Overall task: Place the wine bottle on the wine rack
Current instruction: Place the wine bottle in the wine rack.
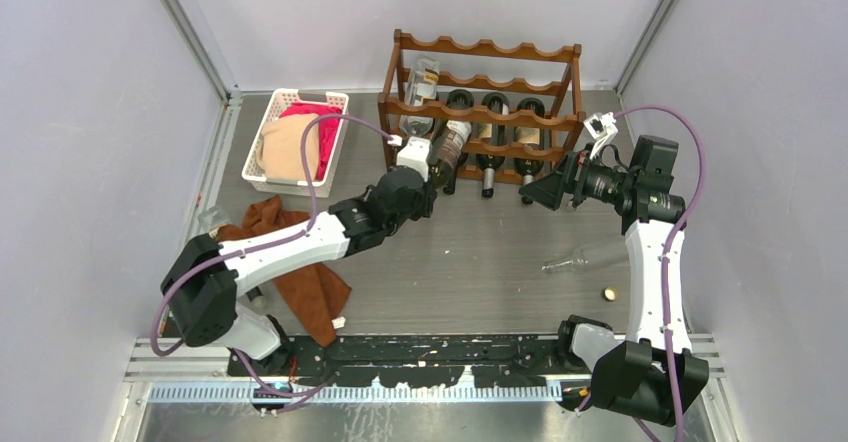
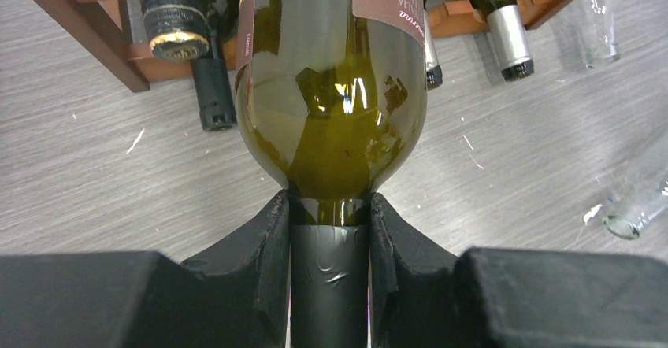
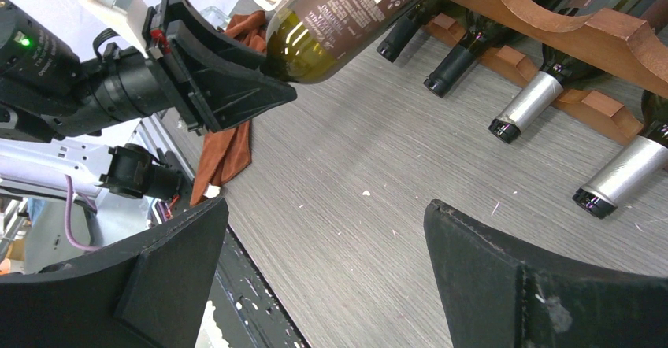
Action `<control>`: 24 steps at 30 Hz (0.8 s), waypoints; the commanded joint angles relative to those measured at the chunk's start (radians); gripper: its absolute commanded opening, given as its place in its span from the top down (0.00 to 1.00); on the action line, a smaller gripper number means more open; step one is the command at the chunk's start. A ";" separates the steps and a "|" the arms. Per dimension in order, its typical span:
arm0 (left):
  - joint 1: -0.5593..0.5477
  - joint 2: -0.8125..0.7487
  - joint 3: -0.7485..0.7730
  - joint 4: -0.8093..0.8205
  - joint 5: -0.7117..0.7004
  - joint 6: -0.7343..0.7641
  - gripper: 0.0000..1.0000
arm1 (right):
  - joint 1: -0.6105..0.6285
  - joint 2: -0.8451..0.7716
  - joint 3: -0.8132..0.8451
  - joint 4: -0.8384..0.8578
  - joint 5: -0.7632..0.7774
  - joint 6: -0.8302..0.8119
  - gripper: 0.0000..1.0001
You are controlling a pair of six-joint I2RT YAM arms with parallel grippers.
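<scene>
The dark reddish-brown wine rack (image 1: 487, 50) stands at the back of the table. My left gripper (image 1: 428, 174) is shut on the neck of a green wine bottle (image 1: 452, 144) with a brown label. The bottle's body points up into the rack's lower front rail. In the left wrist view the fingers (image 2: 264, 246) clamp the black-foiled neck below the bottle's shoulder (image 2: 335, 96), with the rack's post (image 2: 102, 45) beyond. My right gripper (image 1: 538, 190) is open and empty, hovering right of the rack's front. Its view shows the held bottle (image 3: 339, 17), the left gripper (image 3: 228, 88) and the rack rail (image 3: 567, 25).
Three dark bottles (image 1: 490, 152) lie in the rack's lower tier and a clear bottle (image 1: 420, 92) in a higher one. A white basket (image 1: 275, 112) with cloths stands back left. A rust-brown cloth (image 1: 305, 277) lies front left. A clear bottle (image 1: 590, 257) and a cap (image 1: 607, 293) lie right.
</scene>
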 commanded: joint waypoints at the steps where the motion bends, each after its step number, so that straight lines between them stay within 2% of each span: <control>1: 0.014 0.025 0.119 0.226 -0.084 0.015 1.00 | -0.004 -0.011 0.026 0.020 0.000 -0.015 0.00; 10: 0.026 0.174 0.250 0.243 -0.151 0.045 1.00 | -0.004 -0.009 0.028 0.012 0.001 -0.023 0.00; 24: 0.090 0.382 0.484 0.230 -0.167 0.079 1.00 | -0.003 -0.010 0.027 0.008 -0.008 -0.024 0.00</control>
